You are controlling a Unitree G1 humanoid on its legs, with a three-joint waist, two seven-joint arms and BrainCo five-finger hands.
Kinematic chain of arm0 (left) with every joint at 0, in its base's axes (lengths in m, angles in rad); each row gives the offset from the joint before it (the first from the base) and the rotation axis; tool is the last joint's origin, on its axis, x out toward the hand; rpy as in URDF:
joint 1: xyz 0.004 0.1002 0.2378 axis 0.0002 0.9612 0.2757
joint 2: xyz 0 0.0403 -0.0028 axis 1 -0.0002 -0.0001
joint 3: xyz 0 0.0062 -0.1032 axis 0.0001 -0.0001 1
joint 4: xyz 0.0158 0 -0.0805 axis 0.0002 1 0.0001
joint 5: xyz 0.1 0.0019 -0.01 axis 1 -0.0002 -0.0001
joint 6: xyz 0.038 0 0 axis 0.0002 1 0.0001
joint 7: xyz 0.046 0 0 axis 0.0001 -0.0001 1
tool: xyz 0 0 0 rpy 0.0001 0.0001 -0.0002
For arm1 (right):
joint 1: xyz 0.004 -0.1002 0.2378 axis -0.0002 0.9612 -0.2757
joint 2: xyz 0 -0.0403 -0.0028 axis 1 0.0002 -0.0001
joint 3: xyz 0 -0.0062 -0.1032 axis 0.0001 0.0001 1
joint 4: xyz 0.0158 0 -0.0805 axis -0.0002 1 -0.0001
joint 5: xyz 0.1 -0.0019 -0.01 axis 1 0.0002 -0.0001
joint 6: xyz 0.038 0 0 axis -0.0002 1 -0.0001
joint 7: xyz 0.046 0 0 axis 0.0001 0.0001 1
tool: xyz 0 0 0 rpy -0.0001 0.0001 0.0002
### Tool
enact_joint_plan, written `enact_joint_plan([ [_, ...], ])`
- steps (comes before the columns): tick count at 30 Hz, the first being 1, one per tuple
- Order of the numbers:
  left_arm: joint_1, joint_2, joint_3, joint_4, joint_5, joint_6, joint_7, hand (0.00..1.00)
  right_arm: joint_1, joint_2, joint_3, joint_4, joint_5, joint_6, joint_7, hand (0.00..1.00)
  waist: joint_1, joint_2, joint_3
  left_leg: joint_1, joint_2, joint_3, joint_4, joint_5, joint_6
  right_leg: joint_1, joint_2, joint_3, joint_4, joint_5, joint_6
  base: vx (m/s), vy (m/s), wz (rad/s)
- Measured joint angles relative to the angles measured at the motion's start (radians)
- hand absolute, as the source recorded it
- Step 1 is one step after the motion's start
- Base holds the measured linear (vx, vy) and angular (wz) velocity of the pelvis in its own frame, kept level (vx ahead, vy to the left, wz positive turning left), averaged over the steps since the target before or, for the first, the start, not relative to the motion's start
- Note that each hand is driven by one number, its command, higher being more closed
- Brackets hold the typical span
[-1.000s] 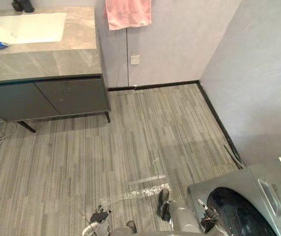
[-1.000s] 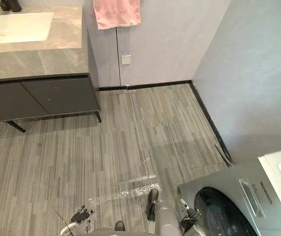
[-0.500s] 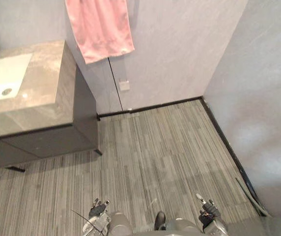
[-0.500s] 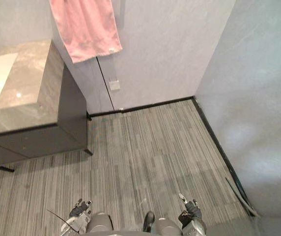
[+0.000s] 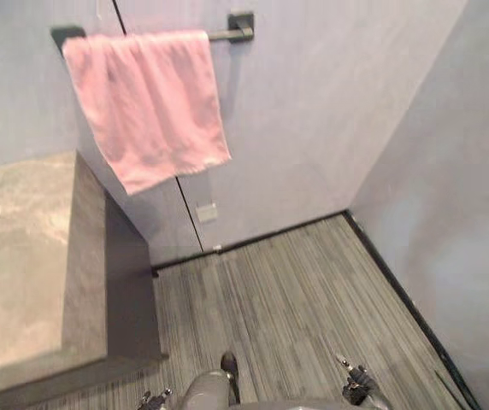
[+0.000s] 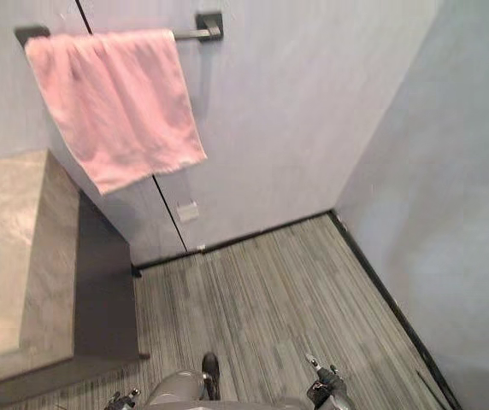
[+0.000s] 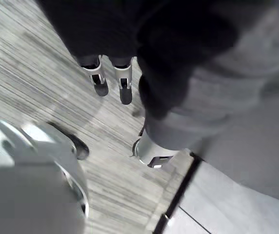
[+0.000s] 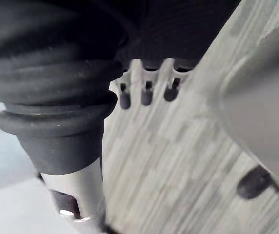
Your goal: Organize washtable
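Observation:
The washtable has a grey stone top over a dark cabinet and stands at the left against the wall. A pink towel hangs above it from a dark wall bar. My left hand hangs low at the bottom edge over the floor. Its fingers are straight and hold nothing. My right hand hangs low at the bottom right, also over the floor. Its fingers are relaxed and empty. My left hand is close to the washtable.
Grey plank floor stretches from the cabinet to the corner, where two pale walls meet with a black skirting. A white wall outlet sits low beside the cabinet.
The camera has swung up and towards the wall: the sink has slid out at the left and the towel bar has come into view. Both hands stay low and empty.

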Motion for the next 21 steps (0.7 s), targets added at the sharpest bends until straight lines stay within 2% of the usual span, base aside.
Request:
enact_joint_plan([
  [2,-0.005,0.008,-0.017,-0.024,-0.001,-0.003,0.0,0.0,-0.002,0.006,0.018,-0.015,0.0,-0.003,0.003,0.0,-0.01,-0.004,-0.001,0.048,0.001,-0.007,-0.037,-0.008,-0.007,-0.038,0.01,-0.053,-0.093,-0.038,0.014,0.29,0.048,0.16],
  [4,-0.032,0.002,-0.026,-0.034,-0.003,-0.008,0.002,0.0,0.003,0.009,0.027,-0.034,0.001,-0.006,0.003,0.0,-0.019,-0.003,-0.001,0.077,0.007,-0.036,-0.036,-0.039,-0.018,-0.074,0.077,-0.035,-0.389,-0.057,0.021,0.34,-0.067,0.25],
  [5,-0.04,-0.001,-0.027,-0.037,-0.003,-0.009,0.002,0.0,0.006,0.009,0.027,-0.034,0.002,-0.006,0.003,0.0,-0.019,-0.004,-0.001,0.079,0.008,-0.043,-0.036,-0.044,-0.022,-0.079,0.1,-0.01,-0.472,-0.055,0.021,0.3,-0.142,0.4],
  [6,-0.053,-0.01,-0.027,-0.047,-0.002,-0.013,0.002,0.0,0.016,0.011,0.026,-0.042,0.008,-0.007,0.003,0.0,-0.02,-0.009,-0.004,0.074,0.005,-0.063,-0.032,-0.055,-0.037,-0.071,0.151,0.081,-0.663,-0.009,-0.006,0.33,-0.188,0.61],
  [7,-0.065,-0.016,-0.019,-0.049,-0.001,-0.018,0.003,0.0,0.034,0.014,0.022,-0.043,0.014,-0.009,0.002,0.0,-0.023,-0.025,-0.006,0.072,-0.005,-0.091,-0.023,-0.072,-0.053,-0.059,0.164,0.134,-0.733,0.093,-0.045,0.27,-0.185,0.76],
  [8,-0.073,-0.026,-0.012,-0.048,-0.001,-0.018,0.006,0.0,0.045,0.012,0.018,-0.044,0.018,-0.009,0.003,0.0,-0.025,-0.025,-0.007,0.083,0.001,-0.113,-0.021,-0.082,-0.065,-0.047,0.164,0.12,-0.722,0.101,-0.037,0.3,-0.208,0.64],
  [9,-0.071,-0.058,-0.008,-0.065,0.0,-0.02,0.008,0.0,0.055,0.006,0.003,-0.045,0.021,-0.01,0.0,0.0,-0.019,0.003,-0.014,0.091,0.023,-0.116,-0.021,-0.091,-0.08,-0.034,0.179,0.096,-0.72,0.082,-0.048,0.26,-0.176,0.37],
  [12,-0.07,-0.102,0.007,-0.092,-0.004,-0.023,0.021,0.0,0.06,0.004,0.002,-0.094,0.024,-0.016,0.0,0.0,-0.023,0.035,-0.014,0.088,0.064,-0.145,-0.007,-0.104,-0.104,-0.016,0.204,0.037,-0.715,0.042,-0.071,0.28,-0.195,0.39],
  [13,-0.072,-0.107,0.006,-0.095,-0.005,-0.023,0.02,0.0,0.062,0.006,0.002,-0.105,0.024,-0.017,-0.001,0.0,-0.022,0.034,-0.011,0.081,0.072,-0.145,0.01,-0.109,-0.112,-0.007,0.208,0.026,-0.719,0.037,-0.071,0.28,-0.228,0.58],
  [14,-0.071,-0.106,0.006,-0.111,-0.007,-0.024,0.02,0.0,0.056,0.017,0.008,-0.123,0.026,-0.021,-0.001,0.0,-0.017,0.036,-0.01,0.054,0.086,-0.148,0.089,-0.125,-0.136,0.022,0.212,0.001,-0.73,0.022,-0.082,0.18,-0.182,0.54],
  [15,-0.07,-0.104,0.006,-0.133,-0.011,-0.024,0.021,0.0,0.046,0.02,0.012,-0.136,0.015,-0.027,-0.007,0.0,-0.014,0.014,0.003,0.007,0.095,-0.152,0.193,-0.138,-0.155,0.043,0.211,-0.016,-0.74,0.015,-0.087,0.18,-0.199,0.57],
  [16,-0.071,-0.104,0.005,-0.158,-0.01,-0.026,0.023,0.0,0.04,0.022,0.024,-0.157,0.014,-0.03,-0.013,0.0,-0.013,0.015,0.005,-0.05,0.11,-0.148,0.317,-0.143,-0.162,0.063,0.211,-0.032,-0.75,0.014,-0.09,0.09,-0.113,0.39],
  [18,-0.063,-0.106,-0.001,-0.174,-0.012,-0.034,0.022,0.0,0.025,0.018,0.031,-0.184,0.021,-0.034,-0.008,0.0,-0.007,0.008,0.009,-0.108,0.139,-0.098,0.421,-0.155,-0.156,0.087,0.211,-0.053,-0.77,0.014,-0.092,0.08,-0.068,0.25],
  [19,-0.064,-0.105,-0.005,-0.179,-0.015,-0.034,0.022,0.0,0.024,0.017,0.032,-0.196,0.023,-0.034,-0.005,0.0,-0.007,0.012,0.008,-0.109,0.149,-0.074,0.42,-0.158,-0.152,0.095,0.21,-0.059,-0.777,0.014,-0.092,0.1,0.001,0.26],
  [21,-0.056,-0.105,-0.006,-0.237,-0.028,-0.033,0.023,0.0,0.022,0.0,0.02,-0.246,0.032,-0.036,-0.001,0.0,-0.009,0.019,0.008,-0.101,0.162,-0.002,0.312,-0.154,-0.144,0.099,0.189,-0.068,-0.783,0.014,-0.092,0.08,0.062,0.25],
])
